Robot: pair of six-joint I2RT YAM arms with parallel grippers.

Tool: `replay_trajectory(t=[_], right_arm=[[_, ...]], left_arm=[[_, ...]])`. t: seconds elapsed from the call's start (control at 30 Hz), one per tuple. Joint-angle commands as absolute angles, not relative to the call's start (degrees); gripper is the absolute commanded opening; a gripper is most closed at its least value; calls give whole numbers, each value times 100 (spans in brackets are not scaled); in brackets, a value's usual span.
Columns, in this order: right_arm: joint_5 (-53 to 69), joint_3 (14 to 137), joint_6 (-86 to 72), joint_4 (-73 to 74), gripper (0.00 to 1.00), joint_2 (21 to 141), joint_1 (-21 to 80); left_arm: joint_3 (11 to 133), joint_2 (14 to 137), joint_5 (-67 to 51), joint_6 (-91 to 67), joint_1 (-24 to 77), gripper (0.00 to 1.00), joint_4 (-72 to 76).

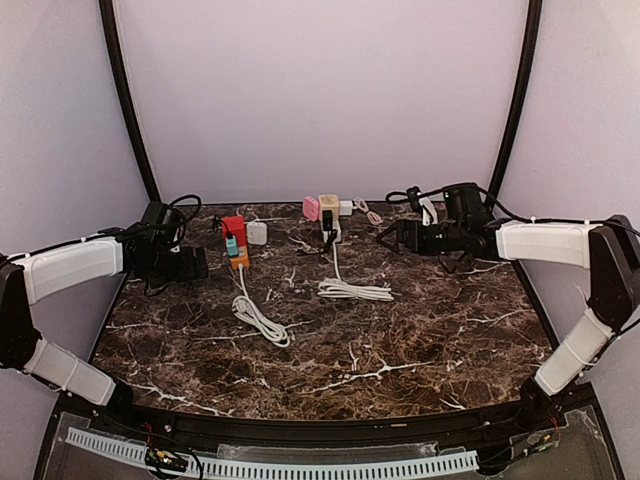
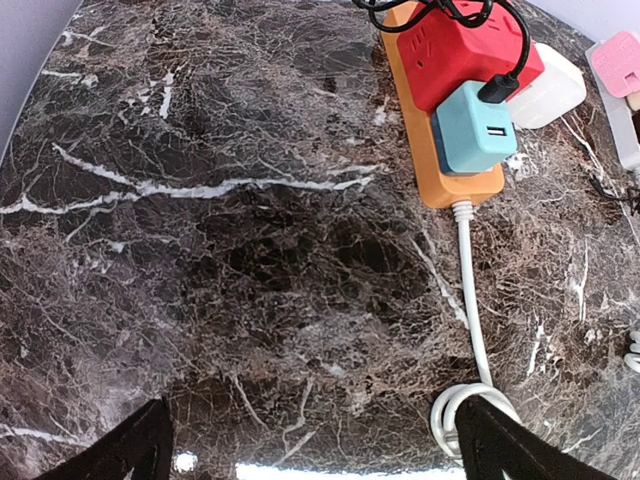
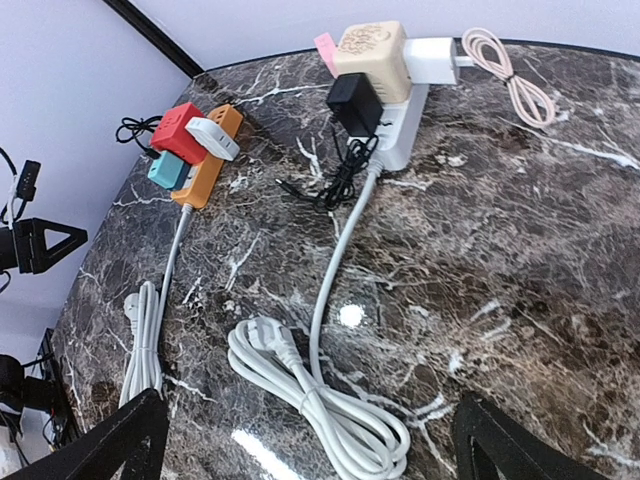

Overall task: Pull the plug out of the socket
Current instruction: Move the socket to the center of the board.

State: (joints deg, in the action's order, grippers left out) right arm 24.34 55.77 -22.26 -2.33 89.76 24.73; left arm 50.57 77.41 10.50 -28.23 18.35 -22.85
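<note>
**Left end effector** [image 2: 320, 445]: jaws fully apart, nothing held. Under it I saw only bare desk [image 2: 200, 300]. It hung over the left side of the desk. The orange strip [image 2: 455, 185] lay ahead and to the right, well apart from my fingers. The red plug [image 2: 455, 55] sat at the strip's far end, with the teal plug [image 2: 475, 128] touching it on the near side. Both were seated. The right wrist view showed a white plug [image 3: 212, 137] on the same strip.

**Right end effector** [image 3: 315, 435]: also wide open and empty. It hung over the back right of the desk, with the white strip [image 3: 400, 130] ahead and not yet near. The black plug [image 3: 352, 100] was seated in that strip, with a beige cube [image 3: 370, 55] just behind it and a pink plug [image 1: 311, 207] at the far end. The strip's cord [image 3: 320, 400] lay coiled on the desk between me and the strip.

**Progress:** I judged the task not started.
- Every plug I could see sat in its socket.
- Neither end effector touched anything.

**Left to do:**
- Settle which plug is meant, since the task did not say.
- Bring one end effector over it and close on its body.
- Pull it out, probably with the other arm pinning the strip so it does not lift with the plug.
</note>
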Motion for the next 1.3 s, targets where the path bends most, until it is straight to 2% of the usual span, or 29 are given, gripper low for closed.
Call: replay_trajectory(t=[0.0,0.23,0.47,0.8,0.97,1.27], right_arm=[[2373,6217,-2037,-23,99,9320,2805],[2140,7110,-1886,397,99,9937,3375],[1614,8914,-1647,1188,99,11296,4277],[1227,11211,-1374,2273,93,13272,5290],[1151,11640,-1307,2498,90,13784,5574],[1140,11668,-1216,2566,83,14028,5894]], left_arm=[[5230,7518,955,-2687,1872,100,-2402],[5229,7046,981,-2791,1872,99,-2628],[5330,7004,805,-2868,1864,100,-2706],[5187,6845,672,-2958,1809,100,-2711],[5143,6779,647,-2984,1780,100,-2682],[4992,6698,552,-3028,1776,100,-2502]])
